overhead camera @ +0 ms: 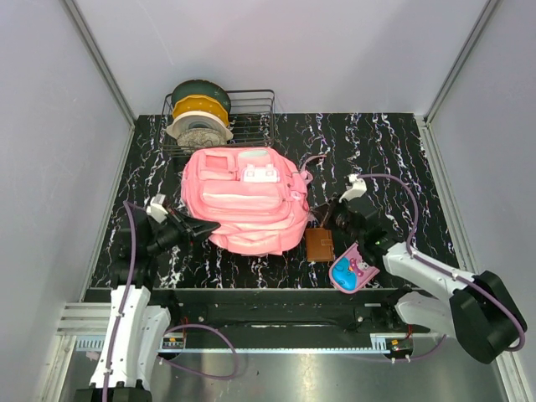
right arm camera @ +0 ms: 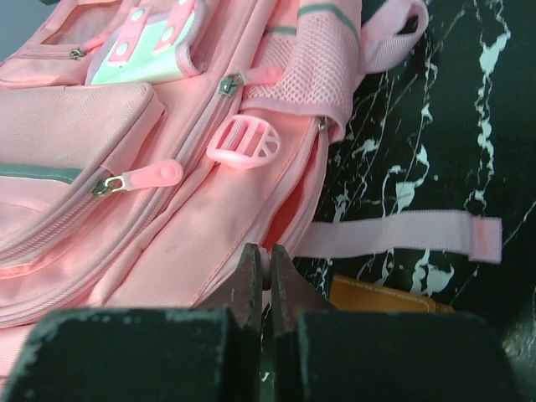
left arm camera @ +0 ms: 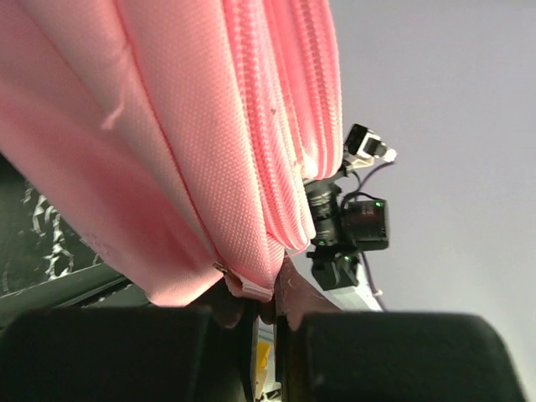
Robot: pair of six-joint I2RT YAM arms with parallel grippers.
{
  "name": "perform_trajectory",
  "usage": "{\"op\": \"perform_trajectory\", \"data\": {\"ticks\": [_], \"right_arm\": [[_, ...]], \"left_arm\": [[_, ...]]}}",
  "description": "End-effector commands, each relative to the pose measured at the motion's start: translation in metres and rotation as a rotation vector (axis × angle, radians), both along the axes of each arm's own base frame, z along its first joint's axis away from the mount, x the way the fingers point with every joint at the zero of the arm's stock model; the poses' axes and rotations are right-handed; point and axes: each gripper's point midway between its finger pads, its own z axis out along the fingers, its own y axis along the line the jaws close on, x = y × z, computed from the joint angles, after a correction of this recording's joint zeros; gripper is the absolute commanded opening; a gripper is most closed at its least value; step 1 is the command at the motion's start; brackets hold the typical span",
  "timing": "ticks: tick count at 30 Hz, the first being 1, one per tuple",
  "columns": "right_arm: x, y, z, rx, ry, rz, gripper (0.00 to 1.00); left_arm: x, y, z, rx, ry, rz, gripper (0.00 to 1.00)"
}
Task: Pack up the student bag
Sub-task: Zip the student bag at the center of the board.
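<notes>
One large soft pink student bag (overhead camera: 247, 201), pale front patch (overhead camera: 260, 174)

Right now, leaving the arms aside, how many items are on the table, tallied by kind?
student bag: 1
pencil case: 1
brown wallet: 1
wire basket: 1
dishes: 4 (green dish, yellow dish, white dish, speckled grey dish)
Total: 8
</notes>
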Motion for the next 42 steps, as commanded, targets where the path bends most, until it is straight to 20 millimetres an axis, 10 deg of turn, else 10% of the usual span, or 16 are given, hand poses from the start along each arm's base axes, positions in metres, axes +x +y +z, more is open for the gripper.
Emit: {"op": "perform_trajectory", "data": {"ticks": [1,21,23,27,33,36,39,42], "right_arm": [[0.024,-0.009,0.004,-0.082,-0.114,-0.018,0.00],[0.089,0.000,-0.010,0.050,-0.089,-0.056,0.00],[0.083,-0.002,-0.003,0.040,-0.087,-0.045,0.00],[0.061,-0.008,0.022,0.024,-0.124,-0.005,0.00],[0.031,0.004,0.014,0.019,-0.063,0.079,0.01],[0.023,0.012,-0.009,-0.030,0.039,0.055,0.02],[0.027,-0.006,-0.027,-0.056,0.121,-0.093,0.07],[0.024,-0.008,-0.040,-0.052,0.150,-0.110,0.13]], "left_arm": [[-0.013,-0.010,0.096,-0.107,-0.362,-0.160,0.00],[-0.074,-0.010,0.098,-0.109,-0.366,-0.358,0.00],[-0.073,-0.010,0.100,-0.098,-0.393,-0.367,0.08],[-0.064,-0.008,0.100,-0.058,-0.397,-0.337,0.99],[-0.024,0.009,0.105,0.117,-0.446,-0.174,0.99],[-0.007,0.038,0.102,0.435,-0.424,-0.048,0.99],[-0.011,0.118,0.057,0.923,-0.070,0.087,0.99],[-0.012,0.122,0.066,0.982,-0.074,0.067,0.99]]}}
